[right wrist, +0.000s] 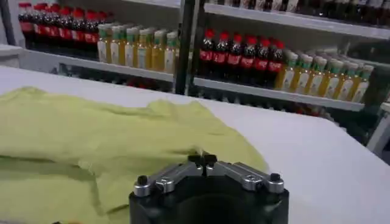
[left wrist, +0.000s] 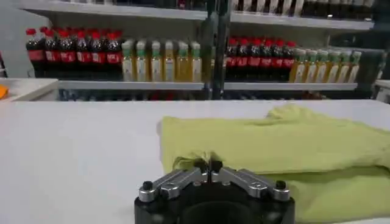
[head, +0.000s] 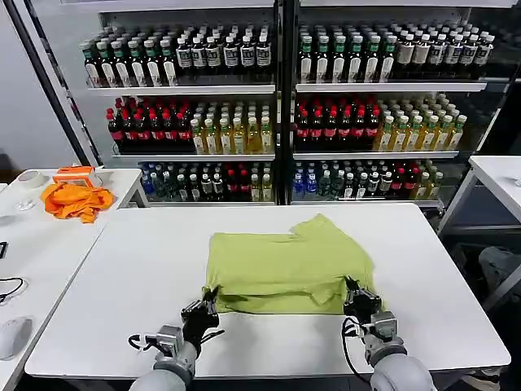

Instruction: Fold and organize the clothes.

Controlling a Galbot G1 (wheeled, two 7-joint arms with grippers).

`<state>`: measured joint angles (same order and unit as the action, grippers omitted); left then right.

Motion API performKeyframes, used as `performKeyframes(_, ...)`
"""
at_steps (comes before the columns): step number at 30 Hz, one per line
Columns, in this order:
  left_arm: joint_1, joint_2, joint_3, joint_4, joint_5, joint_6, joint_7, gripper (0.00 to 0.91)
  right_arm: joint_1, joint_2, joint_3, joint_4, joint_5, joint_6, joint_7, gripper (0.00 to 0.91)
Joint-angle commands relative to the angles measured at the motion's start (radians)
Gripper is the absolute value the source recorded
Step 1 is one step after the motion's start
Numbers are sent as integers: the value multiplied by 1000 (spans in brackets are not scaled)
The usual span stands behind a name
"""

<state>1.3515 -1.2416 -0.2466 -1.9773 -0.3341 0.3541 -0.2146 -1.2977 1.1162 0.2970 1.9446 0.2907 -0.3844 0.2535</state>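
A lime yellow-green T-shirt point(head: 285, 265), one of the clothes, lies partly folded in the middle of the white table point(head: 122, 277). Its upper layer is doubled over and its far edge is rumpled. My left gripper point(head: 210, 300) is at the shirt's near left corner, shut on a pinch of the fabric. In the left wrist view the left gripper point(left wrist: 208, 165) has cloth bunched at its tips, with the shirt point(left wrist: 274, 140) stretching away. My right gripper point(head: 354, 295) is shut on the near right corner. The right wrist view shows the right gripper point(right wrist: 202, 161) closed on the shirt point(right wrist: 91, 134) hem.
An orange cloth point(head: 76, 199) lies on a second table at the left, with cables and a white rounded object point(head: 12, 334) nearer. Drink shelves point(head: 277, 90) stand behind the table. Another table point(head: 501, 175) is at the right.
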Motion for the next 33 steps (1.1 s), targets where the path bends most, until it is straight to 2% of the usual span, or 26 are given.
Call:
performKeyframes(1, -48, 1, 1, 59, 2, 0, -1, 212, 15, -6, -3, -18, 2, 1, -1, 0)
performKeyframes(2, -50, 1, 2, 63, 3, -1, -1, 312, 16, -5, -4, -20, 1, 1, -1, 0)
performKeyframes(3, -55, 0, 3, 67, 4, -1, -1, 665, 17, -3, -5, -23, -2, 1, 0, 907)
performKeyframes(4, -59, -2, 4, 75, 11, -2, -1, 907, 19, -1, -6, -26, -3, 0, 1, 907)
performKeyframes(12, -43, -10, 2, 66, 59, -6, -3, 907, 2, 7, -3, -3, -22, -16, -13, 907)
performKeyframes(17, 32, -16, -9, 4, 69, -7, -1, 907, -46, 8, 38, 42, -28, -12, -21, 907)
performKeyframes(24, 76, -14, -19, -3, 69, -6, 0, 907, -175, 17, 147, 146, -7, -38, -25, 907)
performKeyframes(29, 74, -6, -26, 18, 49, -1, -2, 907, -216, 5, 229, 115, 34, -62, -23, 907)
performKeyframes(32, 65, -7, -26, 36, 43, 1, -4, 907, -217, -4, 240, 90, 47, -71, -24, 907)
performKeyframes(33, 61, -7, -24, 42, 42, 2, -4, 806, -216, -5, 239, 87, 48, -72, -25, 907)
